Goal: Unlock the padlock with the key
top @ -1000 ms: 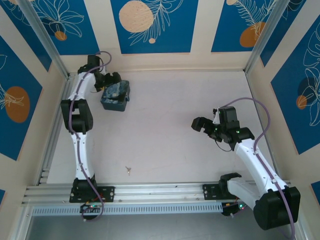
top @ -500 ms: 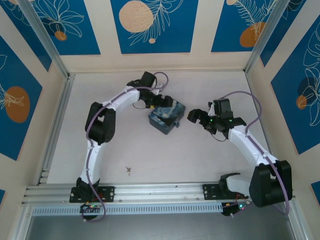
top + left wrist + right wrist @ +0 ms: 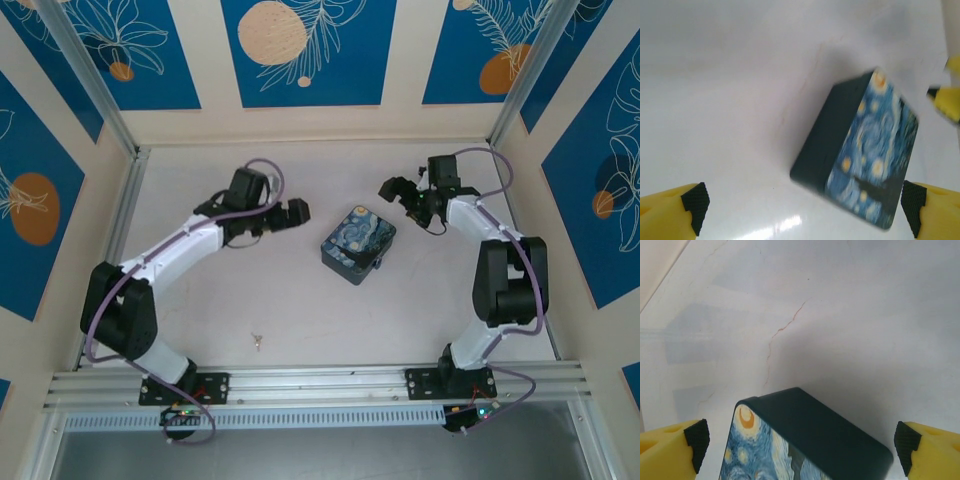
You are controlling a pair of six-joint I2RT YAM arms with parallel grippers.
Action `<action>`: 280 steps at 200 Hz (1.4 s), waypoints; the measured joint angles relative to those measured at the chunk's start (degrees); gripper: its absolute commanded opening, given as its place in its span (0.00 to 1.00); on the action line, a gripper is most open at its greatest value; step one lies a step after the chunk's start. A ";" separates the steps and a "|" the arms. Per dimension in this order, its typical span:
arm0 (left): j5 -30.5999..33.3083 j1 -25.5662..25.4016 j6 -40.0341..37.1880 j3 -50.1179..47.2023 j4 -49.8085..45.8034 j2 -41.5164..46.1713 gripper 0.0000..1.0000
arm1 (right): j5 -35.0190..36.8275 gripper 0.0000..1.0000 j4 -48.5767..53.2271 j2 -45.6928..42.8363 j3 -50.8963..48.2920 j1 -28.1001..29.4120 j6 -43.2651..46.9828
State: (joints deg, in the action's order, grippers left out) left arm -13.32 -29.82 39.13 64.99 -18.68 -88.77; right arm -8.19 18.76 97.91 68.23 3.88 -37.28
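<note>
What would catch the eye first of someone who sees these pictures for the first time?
The padlocked box, a dark blue tin printed with a swirling starry-night painting, lies near the middle of the pale table. The left gripper and the right gripper stand open on either side of it, touching nothing. The tiny key lies alone near the front edge, far from both.

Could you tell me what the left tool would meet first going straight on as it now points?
Probably the padlocked box, which lies just ahead of the left tool; depth is unclear.
</note>
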 measured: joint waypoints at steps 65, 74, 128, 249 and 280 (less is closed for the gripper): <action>1.88 -11.52 10.62 -5.11 8.00 -1.44 1.00 | -4.37 0.94 -1.75 2.01 -0.61 0.50 -0.87; 1.86 -12.37 11.91 -4.98 9.70 -3.02 1.00 | -4.76 0.93 -1.97 2.01 -1.07 0.61 -0.94; 1.86 -13.97 17.16 -2.82 15.54 -12.68 1.00 | -8.02 0.89 -3.26 1.97 -3.21 0.66 -1.14; 1.75 -6.25 17.03 5.51 16.37 -18.34 1.00 | -9.46 0.89 -10.86 -8.98 -19.19 5.75 -7.41; 1.18 -4.09 15.80 7.50 16.26 -19.71 1.00 | -9.35 0.89 -12.22 -8.96 -19.65 8.26 -9.90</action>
State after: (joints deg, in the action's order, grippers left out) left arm -12.14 -33.91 54.94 72.49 -2.42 -108.49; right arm -17.54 6.55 88.95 48.58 12.14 -47.18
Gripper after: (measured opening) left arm 0.999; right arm 0.887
